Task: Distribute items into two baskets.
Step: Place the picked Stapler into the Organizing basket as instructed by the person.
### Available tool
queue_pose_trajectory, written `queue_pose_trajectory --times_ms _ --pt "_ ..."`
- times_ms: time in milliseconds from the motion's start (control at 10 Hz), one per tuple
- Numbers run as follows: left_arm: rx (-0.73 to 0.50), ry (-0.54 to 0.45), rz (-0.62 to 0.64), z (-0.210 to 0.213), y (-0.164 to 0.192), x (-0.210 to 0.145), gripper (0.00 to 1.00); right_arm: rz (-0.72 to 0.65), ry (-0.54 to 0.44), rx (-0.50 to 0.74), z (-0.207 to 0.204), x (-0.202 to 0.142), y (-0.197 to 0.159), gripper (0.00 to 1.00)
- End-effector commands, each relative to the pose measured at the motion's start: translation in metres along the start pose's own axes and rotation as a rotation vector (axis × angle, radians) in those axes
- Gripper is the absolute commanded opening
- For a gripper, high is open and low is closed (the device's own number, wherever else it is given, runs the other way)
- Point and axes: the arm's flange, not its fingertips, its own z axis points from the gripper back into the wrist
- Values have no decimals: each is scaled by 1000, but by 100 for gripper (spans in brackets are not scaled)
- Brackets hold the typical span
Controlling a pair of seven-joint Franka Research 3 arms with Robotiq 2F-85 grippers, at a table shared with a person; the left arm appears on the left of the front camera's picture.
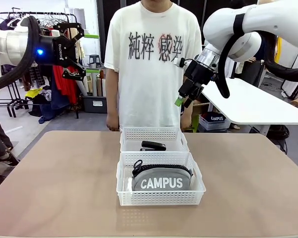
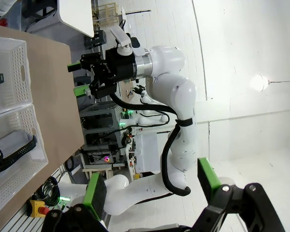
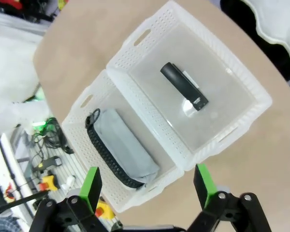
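**Now both things lie in their baskets**

Here the big tan round-edged surface (image 1: 54, 183) holds two white plastic baskets with holey walls, touching end to end. A person in a white printed T-shirt (image 1: 151, 59) stands at the far side. The near basket (image 1: 160, 198) holds the grey cloth "CAMPUS" zip pouch (image 1: 161, 177). The far basket (image 1: 154, 135) holds the small black stapler (image 1: 153, 146). The left claw (image 1: 75, 49) is up high on the left, wide open, holding nothing. The right claw (image 1: 184, 101) hangs high above the far basket, wide open too, holding nothing.
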Motion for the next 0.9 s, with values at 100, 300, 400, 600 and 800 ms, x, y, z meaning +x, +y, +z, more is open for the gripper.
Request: queue_pose_trajectory --times_ms 100,300,400,600,800 --pt "-4 -4 3 -1 -2 -1 100 -176 -208 148 62 -14 -4 100" --pt "-4 -4 3 -1 -2 -1 100 -288 -291 218 95 -28 11 100" --pt "-4 -4 3 -1 -2 -1 100 -353 -342 293 113 -39 17 100" --pt "-4 -4 3 -1 -2 -1 100 -423 -387 361 140 -62 24 100" --pt "-4 -4 3 -1 -2 -1 100 -516 -429 449 155 -91 11 100"
